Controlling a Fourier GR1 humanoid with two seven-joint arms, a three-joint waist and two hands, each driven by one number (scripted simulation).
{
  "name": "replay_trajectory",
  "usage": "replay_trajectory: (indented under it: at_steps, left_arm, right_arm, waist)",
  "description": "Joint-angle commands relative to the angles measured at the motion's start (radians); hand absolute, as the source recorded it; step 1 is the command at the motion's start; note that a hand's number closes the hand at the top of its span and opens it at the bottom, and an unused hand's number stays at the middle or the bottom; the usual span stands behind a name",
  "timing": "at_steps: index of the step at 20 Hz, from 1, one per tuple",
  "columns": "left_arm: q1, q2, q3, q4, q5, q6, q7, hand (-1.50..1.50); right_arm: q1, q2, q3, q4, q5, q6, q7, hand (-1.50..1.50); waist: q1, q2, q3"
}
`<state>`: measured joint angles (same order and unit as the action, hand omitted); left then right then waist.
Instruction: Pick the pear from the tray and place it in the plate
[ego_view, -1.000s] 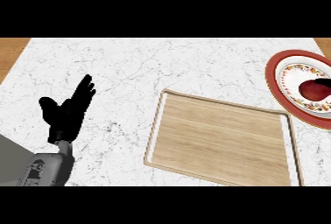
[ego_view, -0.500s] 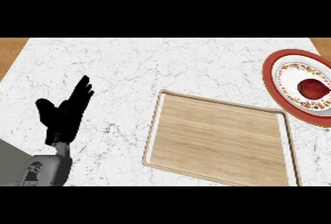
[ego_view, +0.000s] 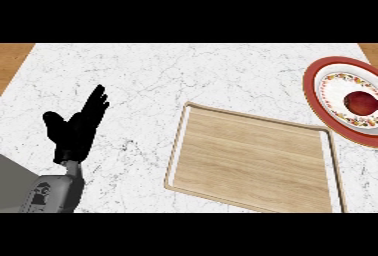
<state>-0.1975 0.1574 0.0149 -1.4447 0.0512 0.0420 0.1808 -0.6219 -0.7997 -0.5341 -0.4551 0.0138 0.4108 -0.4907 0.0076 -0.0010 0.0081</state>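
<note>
Pear (ego_view: 361, 102) is already seen sitting in the red-rimmed plate (ego_view: 316, 107), tray (ego_view: 251, 160) left bare on the desk (ego_view: 184, 75), left hand (ego_view: 74, 127) rested open holding nothing, so nothing more is probably needed.

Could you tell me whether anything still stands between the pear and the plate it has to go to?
Nothing does: the pear already lies in the plate, and the tray holds nothing. The left hand rests open at the left.
</note>
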Motion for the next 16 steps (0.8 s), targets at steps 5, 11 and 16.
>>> replay_trajectory:
  at_steps: [5,11,16]
  left_arm:
    - [0.019,0.067,0.049,0.022,-0.005,-0.041,0.0,0.0]
    - [0.055,0.033,0.021,-0.028,-0.021,-0.033,0.019,0.0]
    - [0.027,0.045,0.035,0.002,-0.036,-0.036,0.011,0.0]
  right_arm:
    - [0.043,-0.118,-0.019,0.119,0.01,0.064,-0.113,-1.5]
    - [0.043,-0.164,-0.006,0.178,0.04,0.046,-0.129,-1.5]
    - [0.089,-0.171,0.014,0.212,0.069,0.059,-0.211,-1.5]
  waist:
    - [0.009,0.009,-0.006]
    - [0.022,0.011,-0.005]
    - [0.02,0.012,-0.004]
